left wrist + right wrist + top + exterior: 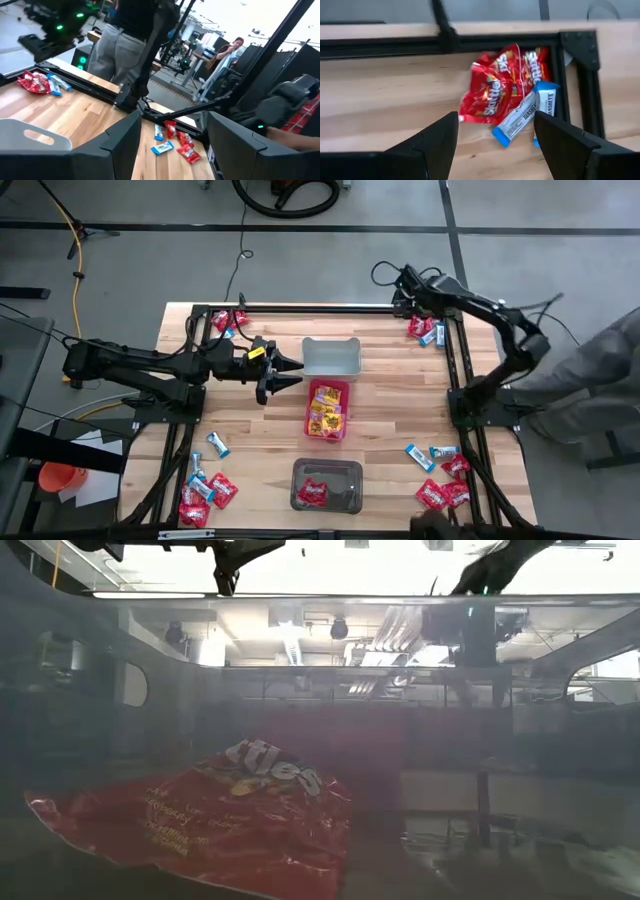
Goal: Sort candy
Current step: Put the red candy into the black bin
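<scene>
Fingers part open on both arms, nothing held. The right gripper (495, 145) hangs over the pile in the upper right of the high view — red packets (492, 90) crumpled together, blue-and-white packets (522, 117) lying across their edge, all tucked into the corner of the black frame (577, 80). The left gripper (285, 373) hovers mid-table, just left of the grey bin (331, 356).

Step in hand, as I judge it: the right arm is lining up a pick from that corner heap. Next move calls for a descent onto one packet only; the wrappers overlap and sit tight against the frame rail, so singling one out looks fiddly.

More candy is scattered at the upper left (228, 320), lower left (205, 490) and lower right (443, 480) of the high view. The pink bin (328, 409) holds yellow packets, the dark bin (327, 484) a single red one.

Surface — pale wood-plank table (400, 400). Grey concrete floor around it; a person (227, 50) stands beyond the table in the left wrist view.
</scene>
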